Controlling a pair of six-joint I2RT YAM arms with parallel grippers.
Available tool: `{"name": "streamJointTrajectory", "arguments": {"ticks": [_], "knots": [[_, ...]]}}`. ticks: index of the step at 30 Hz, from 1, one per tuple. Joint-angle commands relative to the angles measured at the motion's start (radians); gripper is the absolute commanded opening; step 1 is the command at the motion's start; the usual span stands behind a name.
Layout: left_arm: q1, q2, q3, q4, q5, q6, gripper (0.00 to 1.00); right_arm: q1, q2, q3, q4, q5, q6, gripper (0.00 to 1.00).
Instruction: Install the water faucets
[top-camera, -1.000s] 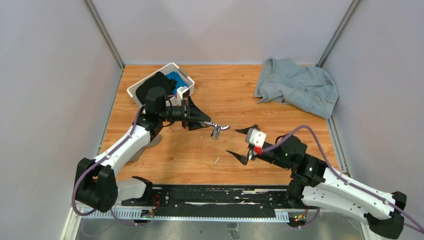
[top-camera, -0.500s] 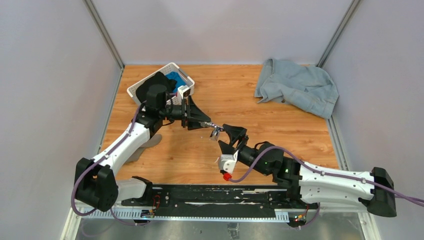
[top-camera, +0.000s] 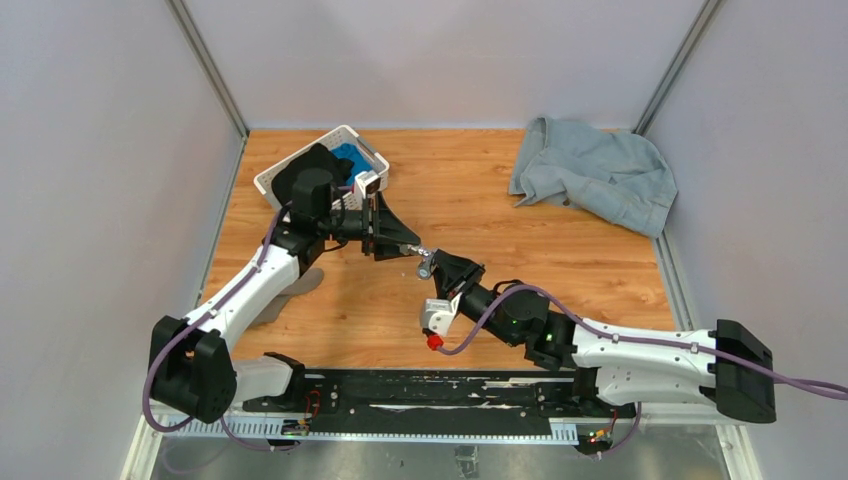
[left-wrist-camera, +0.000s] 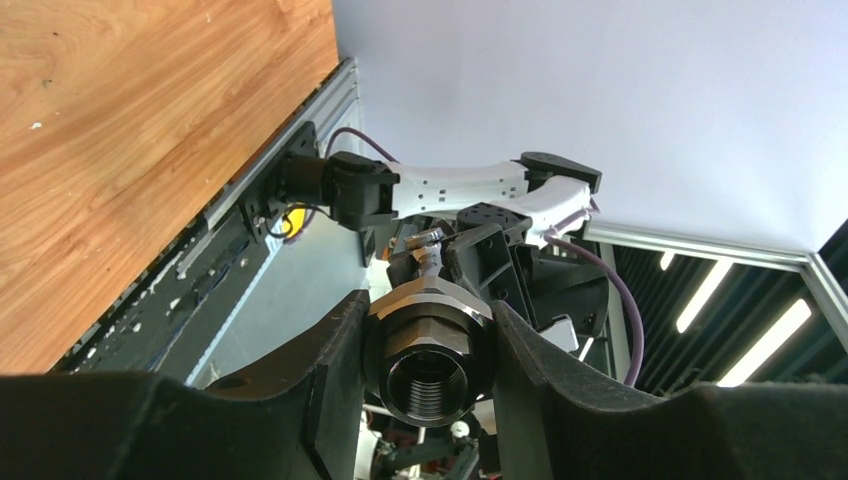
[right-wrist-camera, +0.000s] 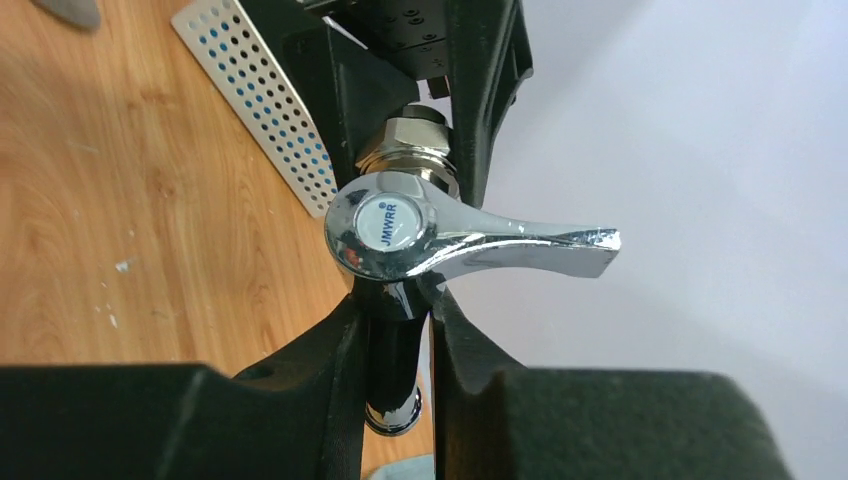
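The water faucets are joined into one piece held in the air between both arms, over the wooden table (top-camera: 480, 210). The grey threaded fitting (left-wrist-camera: 430, 340) sits clamped between my left gripper's (left-wrist-camera: 427, 350) black fingers, its open threaded end facing that camera. The shiny tap (right-wrist-camera: 385, 225) has a lever handle pointing right and a round cap. Its spout (right-wrist-camera: 395, 400) runs down between my right gripper's (right-wrist-camera: 395, 320) fingers, which are shut on it. In the top view the faucet (top-camera: 425, 266) lies between the left gripper (top-camera: 405, 248) and the right gripper (top-camera: 445, 272).
A white perforated basket (top-camera: 290, 170) holding something blue stands at the back left, behind the left arm. A crumpled grey-blue cloth (top-camera: 595, 170) lies at the back right. A black rail (top-camera: 430, 390) runs along the near edge. Grey walls enclose the table.
My right arm has swung left to the faucet and its wide-open jaws have closed on the spout. The left arm has kept its hold, almost unmoved.
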Motion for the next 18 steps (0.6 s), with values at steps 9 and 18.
{"name": "streamJointTrajectory", "arguments": {"ticks": [9,18], "knots": [[0.002,-0.048,-0.011,0.078,0.026,-0.040,0.00,-0.158,-0.110,0.034,-0.002,-0.121,0.974,0.00],[0.002,-0.084,-0.026,0.137,-0.023,-0.043,0.00,-0.222,-0.109,0.098,-0.214,-0.170,1.835,0.00]]}}
